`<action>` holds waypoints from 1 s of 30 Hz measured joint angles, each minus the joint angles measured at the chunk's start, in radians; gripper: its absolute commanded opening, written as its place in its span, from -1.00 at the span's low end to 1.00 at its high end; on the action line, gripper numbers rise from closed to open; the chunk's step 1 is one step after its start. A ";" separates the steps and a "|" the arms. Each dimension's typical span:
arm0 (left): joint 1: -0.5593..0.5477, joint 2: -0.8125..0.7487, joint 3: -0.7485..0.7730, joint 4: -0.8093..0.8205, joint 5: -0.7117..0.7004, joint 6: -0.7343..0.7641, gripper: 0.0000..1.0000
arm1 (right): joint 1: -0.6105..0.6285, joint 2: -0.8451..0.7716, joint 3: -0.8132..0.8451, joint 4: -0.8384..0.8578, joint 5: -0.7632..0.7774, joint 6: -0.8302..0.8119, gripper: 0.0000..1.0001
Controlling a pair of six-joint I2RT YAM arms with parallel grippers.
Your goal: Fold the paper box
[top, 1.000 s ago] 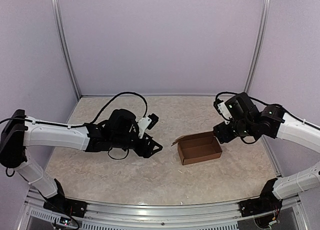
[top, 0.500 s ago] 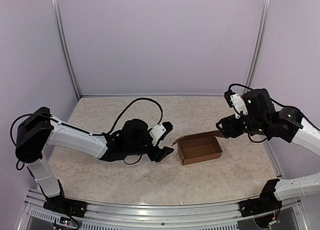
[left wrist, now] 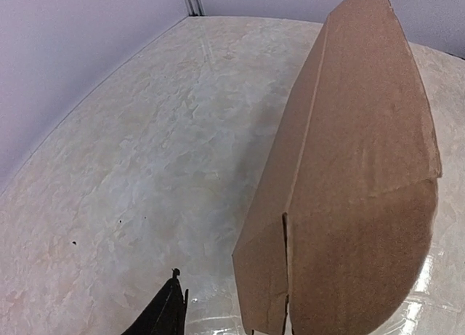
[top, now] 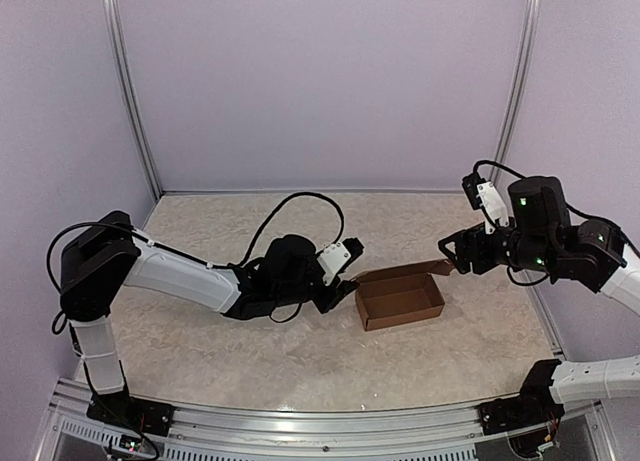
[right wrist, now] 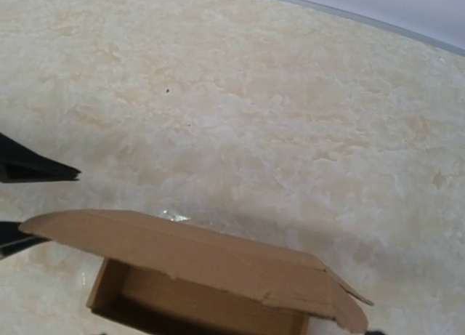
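Note:
A brown paper box (top: 400,301) lies open on the marble table, its lid flap (top: 405,272) raised along the far side. My left gripper (top: 347,284) is open at the box's left end. In the left wrist view the box (left wrist: 356,168) fills the right side, with one fingertip (left wrist: 167,315) beside it. The right wrist view shows the lid (right wrist: 196,259) over the open box, and the left gripper's two fingers (right wrist: 36,170) spread at the lid's left end. My right gripper (top: 449,252) hovers by the right rear corner, apart from the box, and looks open.
Lilac walls enclose the table on the left, back and right, with metal posts (top: 130,91) in the back corners. The left arm's black cable (top: 300,199) loops above the table behind the gripper. Bare marble (top: 250,351) lies in front of the box.
My left gripper has moved right, from mid-table up to the box's left end. My right gripper has lifted up and back to the right, away from the box's right rear corner.

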 measured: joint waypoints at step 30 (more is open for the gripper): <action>-0.015 0.009 0.037 -0.097 -0.063 0.026 -1.00 | 0.000 0.006 -0.013 0.007 -0.040 -0.002 0.44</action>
